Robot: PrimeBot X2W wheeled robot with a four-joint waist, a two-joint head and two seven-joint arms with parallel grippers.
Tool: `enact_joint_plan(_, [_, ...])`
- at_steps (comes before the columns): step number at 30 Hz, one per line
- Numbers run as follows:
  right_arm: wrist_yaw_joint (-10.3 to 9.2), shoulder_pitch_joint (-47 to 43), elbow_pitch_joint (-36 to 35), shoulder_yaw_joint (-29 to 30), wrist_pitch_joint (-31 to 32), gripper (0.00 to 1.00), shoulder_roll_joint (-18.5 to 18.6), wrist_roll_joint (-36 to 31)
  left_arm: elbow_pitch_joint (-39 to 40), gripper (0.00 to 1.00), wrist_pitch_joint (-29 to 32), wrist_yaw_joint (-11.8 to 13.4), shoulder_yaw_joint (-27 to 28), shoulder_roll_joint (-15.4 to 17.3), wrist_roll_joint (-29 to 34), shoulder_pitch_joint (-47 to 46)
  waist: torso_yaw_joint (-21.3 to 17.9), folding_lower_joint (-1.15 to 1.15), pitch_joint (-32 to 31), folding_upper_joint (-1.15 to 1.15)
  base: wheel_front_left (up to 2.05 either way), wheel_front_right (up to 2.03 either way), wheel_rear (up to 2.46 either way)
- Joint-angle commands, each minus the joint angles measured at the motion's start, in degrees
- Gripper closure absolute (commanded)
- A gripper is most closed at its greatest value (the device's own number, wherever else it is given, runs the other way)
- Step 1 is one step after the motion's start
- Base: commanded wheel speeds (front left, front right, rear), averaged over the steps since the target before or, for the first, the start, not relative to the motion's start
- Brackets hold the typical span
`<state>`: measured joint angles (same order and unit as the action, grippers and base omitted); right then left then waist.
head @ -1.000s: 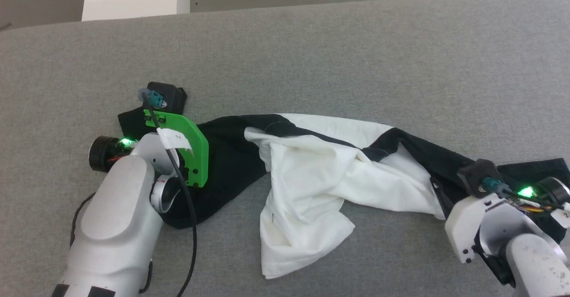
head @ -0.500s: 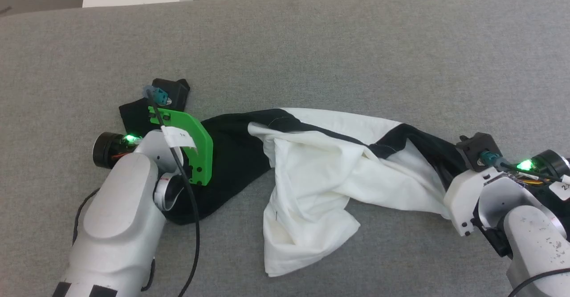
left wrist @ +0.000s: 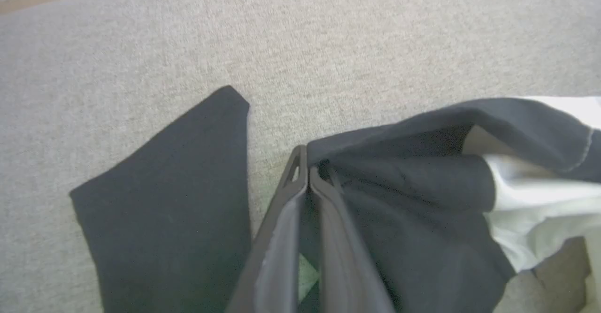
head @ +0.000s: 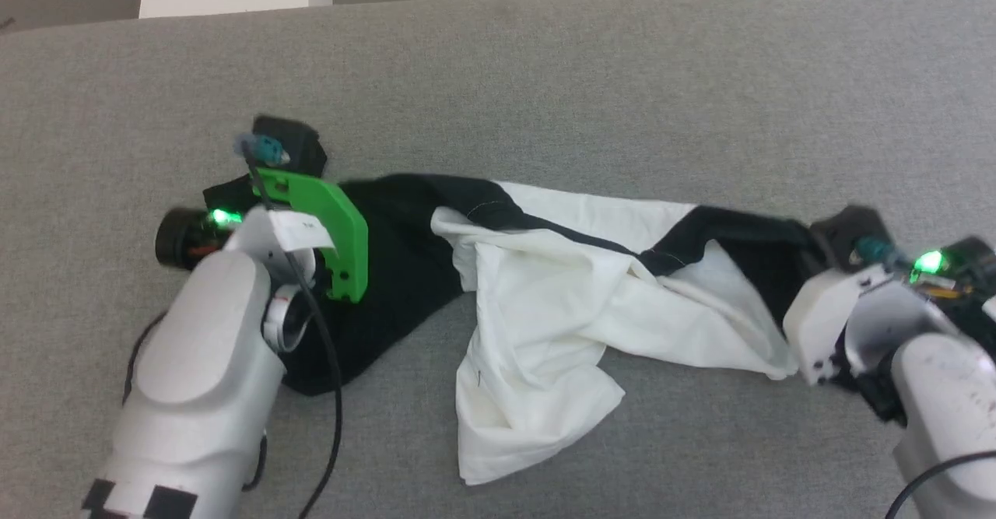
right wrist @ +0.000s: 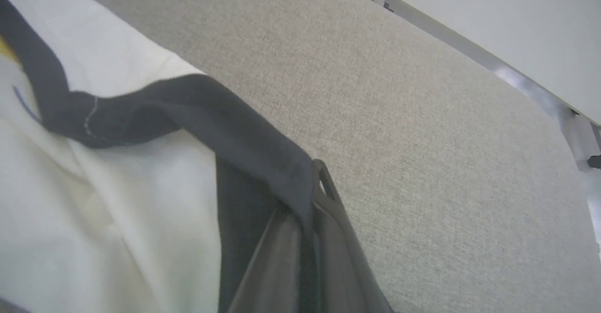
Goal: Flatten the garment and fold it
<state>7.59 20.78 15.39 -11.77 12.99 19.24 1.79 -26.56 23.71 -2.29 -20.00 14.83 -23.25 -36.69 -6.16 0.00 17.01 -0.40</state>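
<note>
Left pincer, right pincer: clamped on black ends of thin white-bodied shirt. Risk: cloth may be tugged free by overstretching.

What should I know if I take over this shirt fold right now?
Left gripper: jaws shut on black cloth at one end of the garment.
Right gripper: jaws shut on black cloth at the other end.
Garment lies bunched on the grey table, white body crumpled between the grippers.
Done: both ends gripped. Left: flatten, then fold.
</note>
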Motion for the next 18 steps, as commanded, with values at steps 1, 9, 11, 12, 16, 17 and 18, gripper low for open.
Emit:
enact_joint_plan(1, [-0.10,2.11,-1.28,0.01,0.80,1.00,0.77,0.90,1.00,1.00,-1.28,-0.68,0.42,0.70,-0.30,-1.81,-0.22,0.00,0.00,0.40,0.00,0.00,0.00])
enact_joint_plan(9, [-0.10,11.57,-8.49,-1.63,8.55,1.00,7.78,6.01,6.10,1.00,-4.31,-3.19,3.19,1.20,-4.36,-9.72,-0.73,0.00,0.96,0.40,0.00,0.00,0.00])
enact_joint_plan(11, [-0.10,14.75,-10.02,-2.15,10.80,1.00,9.70,7.54,7.40,1.00,-4.28,-3.41,3.73,1.66,-4.77,-12.36,-0.78,0.00,1.60,0.40,0.00,0.00,0.00])
enact_joint_plan(12, [-0.10,16.76,-10.62,-2.36,11.81,1.00,10.74,8.40,8.01,1.00,-4.12,-3.43,4.08,1.86,-4.94,-13.86,-0.80,0.00,2.03,0.40,0.00,0.00,0.00])
enact_joint_plan(16, [-0.10,24.71,-11.29,-3.60,14.88,1.00,13.75,10.78,9.36,1.00,-3.74,-2.58,5.53,2.78,-4.70,-19.78,-1.00,0.00,3.99,0.40,0.00,0.00,0.00])
enact_joint_plan(17, [-0.10,26.72,-11.15,-4.01,15.39,1.00,14.24,11.25,9.52,1.00,-3.70,-2.34,5.72,3.09,-4.34,-21.24,-1.06,0.00,4.57,0.40,0.00,0.00,0.00])
enact_joint_plan(18, [-0.10,29.37,-10.72,-4.67,15.71,1.00,14.81,11.86,9.51,1.00,-3.75,-1.99,5.95,3.46,-3.84,-23.07,-1.14,0.00,5.28,0.40,0.00,0.00,0.00])
